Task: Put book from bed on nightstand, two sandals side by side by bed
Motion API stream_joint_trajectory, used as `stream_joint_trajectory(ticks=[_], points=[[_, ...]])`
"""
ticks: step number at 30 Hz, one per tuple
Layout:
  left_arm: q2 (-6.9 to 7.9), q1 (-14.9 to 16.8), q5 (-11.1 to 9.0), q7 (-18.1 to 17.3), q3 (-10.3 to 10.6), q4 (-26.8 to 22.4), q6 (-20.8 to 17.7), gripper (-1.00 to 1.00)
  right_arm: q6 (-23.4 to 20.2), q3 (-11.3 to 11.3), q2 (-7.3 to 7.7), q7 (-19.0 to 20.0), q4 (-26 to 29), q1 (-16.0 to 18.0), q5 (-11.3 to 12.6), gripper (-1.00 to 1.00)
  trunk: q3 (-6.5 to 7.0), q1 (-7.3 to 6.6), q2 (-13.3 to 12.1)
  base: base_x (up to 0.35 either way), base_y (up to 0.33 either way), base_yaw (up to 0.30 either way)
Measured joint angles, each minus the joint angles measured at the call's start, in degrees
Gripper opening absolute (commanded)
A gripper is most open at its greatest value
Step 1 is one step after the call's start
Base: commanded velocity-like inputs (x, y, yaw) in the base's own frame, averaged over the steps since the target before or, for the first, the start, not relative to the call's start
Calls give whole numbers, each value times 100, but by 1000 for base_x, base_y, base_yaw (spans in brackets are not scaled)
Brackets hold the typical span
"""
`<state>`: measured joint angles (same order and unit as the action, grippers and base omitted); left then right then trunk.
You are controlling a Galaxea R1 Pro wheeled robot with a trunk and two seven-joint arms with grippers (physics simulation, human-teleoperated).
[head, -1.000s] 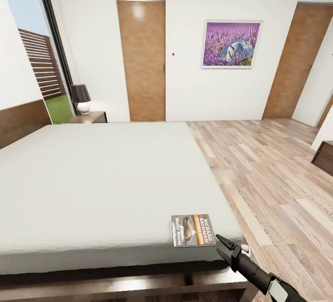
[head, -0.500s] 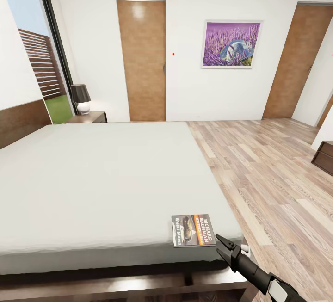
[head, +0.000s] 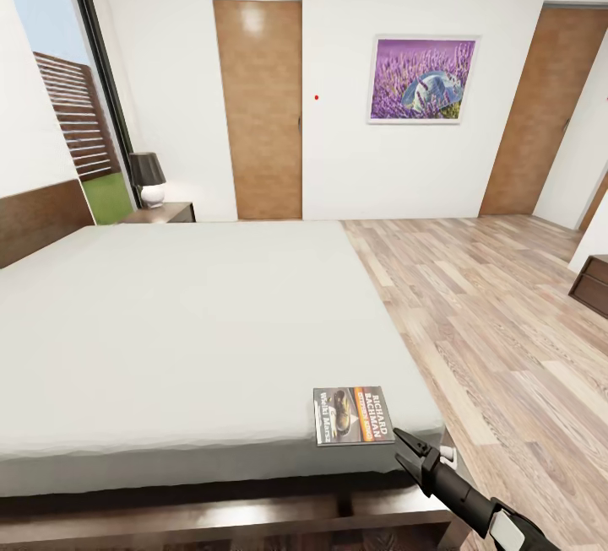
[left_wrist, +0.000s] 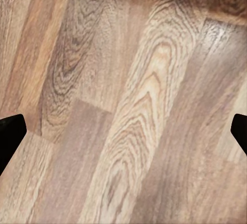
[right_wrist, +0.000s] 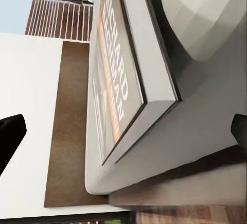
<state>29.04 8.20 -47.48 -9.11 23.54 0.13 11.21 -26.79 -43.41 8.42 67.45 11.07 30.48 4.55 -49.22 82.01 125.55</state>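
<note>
The book [head: 352, 415] lies flat on the grey mattress of the bed [head: 186, 323], at its near right corner. My right gripper [head: 402, 441] hovers just off that corner, a little to the right of the book and below it in the picture, open and apart from it. Up close in the right wrist view, the book [right_wrist: 121, 74] lies ahead of the open right gripper [right_wrist: 123, 131], whose black fingertips [right_wrist: 10, 137] stand wide at the frame's edges. The left gripper [left_wrist: 123, 131] is open over bare floor planks. A nightstand [head: 162, 213] stands beyond the bed's far corner. The sandals are out of view.
A black-shaded lamp [head: 148, 178] stands on the nightstand. The bed's dark wood base [head: 253, 517] runs along the near side. To the right lies open wood floor [head: 490, 323], with a dark cabinet [head: 594, 283] at the right edge. Two brown doors and a purple picture [head: 422, 80] are on the far wall.
The whole picture has shifted up very slightly, so the camera moved a touch. The right gripper and the book keep the same places relative to each other.
</note>
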Motion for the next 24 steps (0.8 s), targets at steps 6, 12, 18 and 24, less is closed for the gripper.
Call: stream_joint_trajectory(ticks=[6,12,18,24], points=[[1,1,-1,0,-6,5,-2,100,0,0,0,0,1,0,-1,100,0,0,0,0,0,0],[-1,1,-5,13,-8,6,-7,100,0,0,0,0,1,0,-1,100,0,0,0,0,0,0],[-3,0,-2,34,-8,6,-8,100,0,2,0,0,1,0,-2,100,-35,43,79,0,0,0],[-4,-1,0,41,-9,6,-9,100,0,0,0,0,3,0,-1,100,-90,110,201,0,0,0]])
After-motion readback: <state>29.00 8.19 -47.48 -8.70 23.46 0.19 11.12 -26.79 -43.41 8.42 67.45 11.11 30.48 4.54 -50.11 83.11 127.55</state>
